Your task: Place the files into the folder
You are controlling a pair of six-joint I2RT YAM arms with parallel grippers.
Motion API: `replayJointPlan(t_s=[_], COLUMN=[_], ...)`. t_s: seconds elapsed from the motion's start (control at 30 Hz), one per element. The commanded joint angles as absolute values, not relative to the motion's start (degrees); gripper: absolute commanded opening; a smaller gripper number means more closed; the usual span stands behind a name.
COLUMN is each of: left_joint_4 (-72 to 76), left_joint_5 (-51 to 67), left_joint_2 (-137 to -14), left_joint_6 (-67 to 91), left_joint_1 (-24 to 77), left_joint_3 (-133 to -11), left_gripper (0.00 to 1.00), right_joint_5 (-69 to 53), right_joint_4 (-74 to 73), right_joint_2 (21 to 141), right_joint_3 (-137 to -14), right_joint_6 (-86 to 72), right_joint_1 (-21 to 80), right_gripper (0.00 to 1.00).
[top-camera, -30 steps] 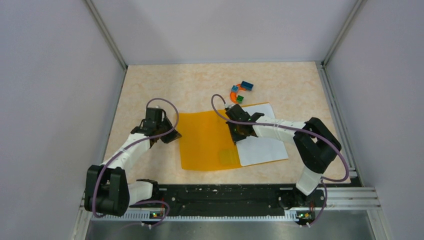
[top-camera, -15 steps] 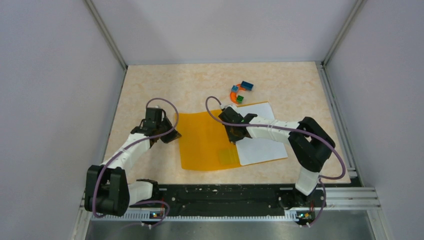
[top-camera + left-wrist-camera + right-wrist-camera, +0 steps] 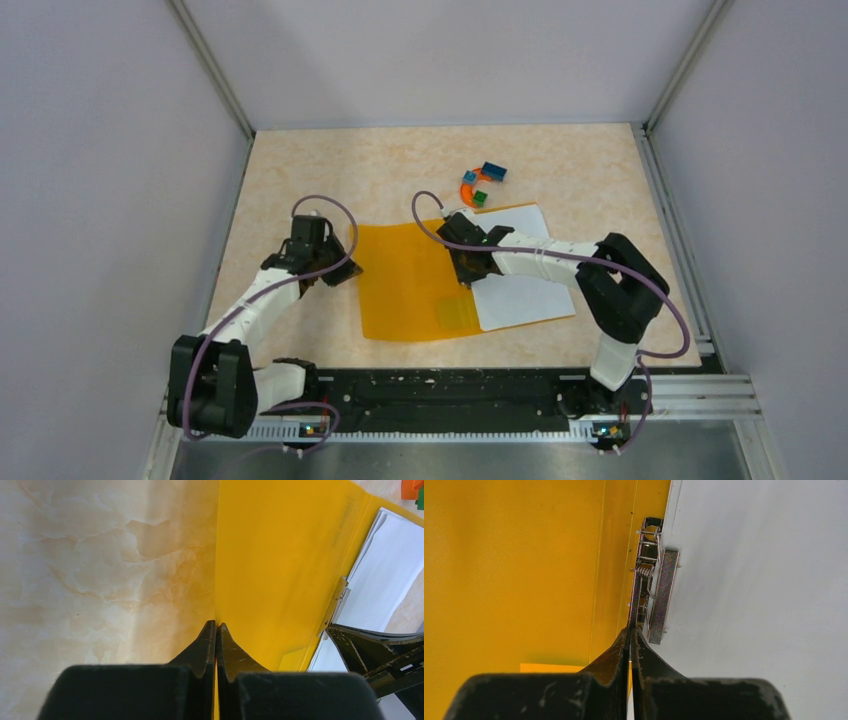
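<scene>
The orange folder [image 3: 410, 285] lies open in the middle of the table, its cover spread to the left. The white files [image 3: 525, 290] rest on its right half, beside the metal clip [image 3: 651, 580] along the spine. My left gripper [image 3: 335, 275] is shut on the cover's left edge; in the left wrist view the folder [image 3: 280, 555] edge runs straight between the closed fingertips of the left gripper [image 3: 216, 625]. My right gripper [image 3: 472, 268] is at the spine, and in the right wrist view the right gripper [image 3: 630, 629] is shut on the thin lower end of the clip, with the files [image 3: 764, 580] to its right.
Small coloured toy blocks and an orange curved piece [image 3: 480, 183] sit just beyond the folder's far right corner. Grey walls enclose the table on three sides. A black rail [image 3: 450, 390] with the arm bases runs along the near edge.
My right gripper has shifted slightly left along the folder's spine. The left gripper has stayed at the cover's edge, both shut throughout.
</scene>
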State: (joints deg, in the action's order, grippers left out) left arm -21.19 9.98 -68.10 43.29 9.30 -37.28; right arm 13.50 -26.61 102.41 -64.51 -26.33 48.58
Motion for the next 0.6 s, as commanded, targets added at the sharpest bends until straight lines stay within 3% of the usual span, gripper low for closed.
replayJointPlan(t_s=[0.0,0.57], left_joint_4=[-21.71,-21.86], left_joint_5=[11.09,10.98], left_joint_2=[-65.81,-65.63], left_joint_6=[43.40,43.18], left_joint_1=[10.28,10.22], left_joint_3=[-39.30,-39.31], left_gripper=[0.00,0.00], right_joint_5=[8.80,7.48], right_joint_4=[-24.32,-22.62], right_joint_2=[106.38,103.31], right_joint_3=[-60.29,-61.42], right_joint_6=[-27.64,-26.03], right_joint_1=[49.06,49.11], right_gripper=[0.00,0.00])
